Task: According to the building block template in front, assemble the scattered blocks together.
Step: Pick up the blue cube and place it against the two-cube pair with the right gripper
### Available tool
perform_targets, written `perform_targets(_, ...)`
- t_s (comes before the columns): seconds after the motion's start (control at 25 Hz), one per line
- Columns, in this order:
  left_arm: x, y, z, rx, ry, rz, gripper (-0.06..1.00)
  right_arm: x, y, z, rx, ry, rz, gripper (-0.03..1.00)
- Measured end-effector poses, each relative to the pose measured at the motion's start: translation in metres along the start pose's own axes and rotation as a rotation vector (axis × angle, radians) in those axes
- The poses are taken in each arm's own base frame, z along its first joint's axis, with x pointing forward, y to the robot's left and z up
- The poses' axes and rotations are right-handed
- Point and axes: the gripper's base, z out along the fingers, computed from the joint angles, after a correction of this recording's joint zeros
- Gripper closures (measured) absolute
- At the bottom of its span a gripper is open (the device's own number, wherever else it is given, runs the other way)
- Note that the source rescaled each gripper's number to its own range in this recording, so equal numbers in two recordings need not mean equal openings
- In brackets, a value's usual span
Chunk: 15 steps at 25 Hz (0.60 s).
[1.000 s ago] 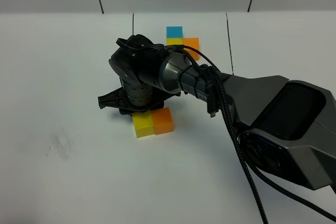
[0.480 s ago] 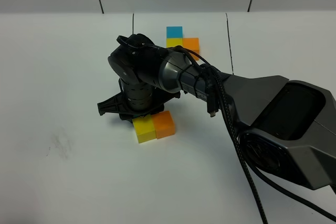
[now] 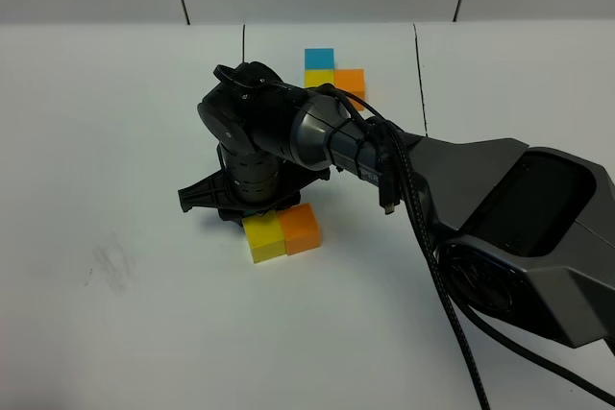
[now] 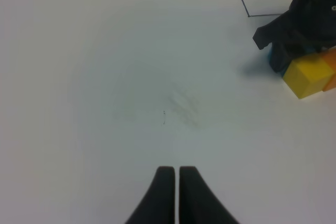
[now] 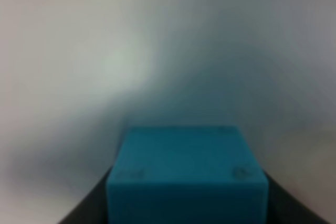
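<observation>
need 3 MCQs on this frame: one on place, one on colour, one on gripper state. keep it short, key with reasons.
1. Where does the orange cube of the loose pair sit?
A. touching the yellow cube's right side in the high view
B. stacked on the yellow cube
C. far apart from it

2. What colour is the cube between the right gripper's fingers?
A. orange
B. yellow
C. blue

3. How does the left gripper stand?
A. open over the template
B. shut, holding nothing
C. shut on a yellow cube

Key:
1 A, the two cubes share a face on the table.
2 C, the right wrist view shows a blue cube filling the gap between the fingers.
3 B, the left wrist view shows the fingers pressed together over bare table.
</observation>
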Motion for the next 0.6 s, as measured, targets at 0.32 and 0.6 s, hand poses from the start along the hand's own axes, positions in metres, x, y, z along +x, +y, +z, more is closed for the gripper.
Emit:
perform_targets(0.32,0.0,0.0,0.0,0.0,0.0,0.0,0.94,-0.0001,0.0007,0.0,-0.004,-0.003,-0.031,0.45)
perform_targets(0.6,0.0,0.0,0.0,0.0,0.0,0.0,0.94,-0.0002,0.001,0.0,-0.008,-0.004,-0.065,0.45)
